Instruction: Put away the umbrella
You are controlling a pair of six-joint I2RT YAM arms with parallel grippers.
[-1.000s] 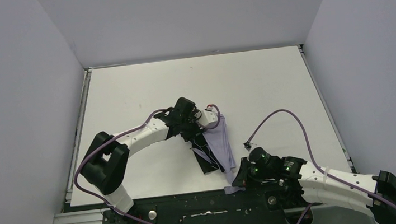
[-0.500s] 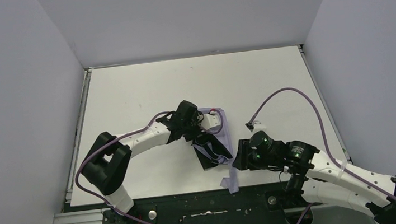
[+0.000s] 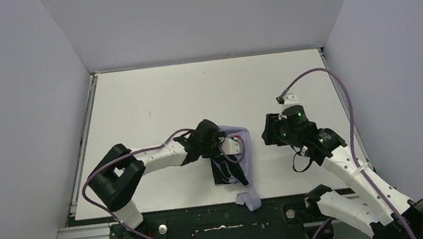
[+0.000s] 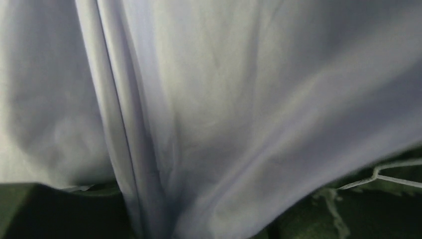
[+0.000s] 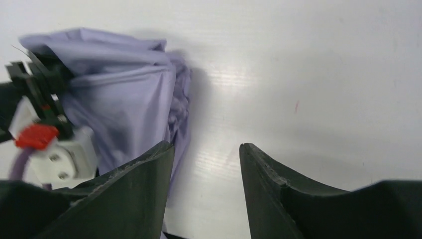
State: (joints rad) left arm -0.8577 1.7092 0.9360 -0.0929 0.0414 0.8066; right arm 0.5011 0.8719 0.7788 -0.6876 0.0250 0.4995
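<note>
Left part of the desk (image 3: 134,98) is bare out to its left edge, and the far half is open too. Left fingers (image 3: 222,146) at desk centre, buried in the umbrella (image 3: 245,152). Wrist view is filled with its lavender cloth, so cannot tell whether they are apart or clamped. Umbrella lies crumpled near the centre, its lower end drooping over the near edge. Then a narrow bare strip. Right fingers (image 5: 144,189) are apart with nothing between them, just right of the fabric and not touching it. Bare desk beyond, to the right edge.
</note>
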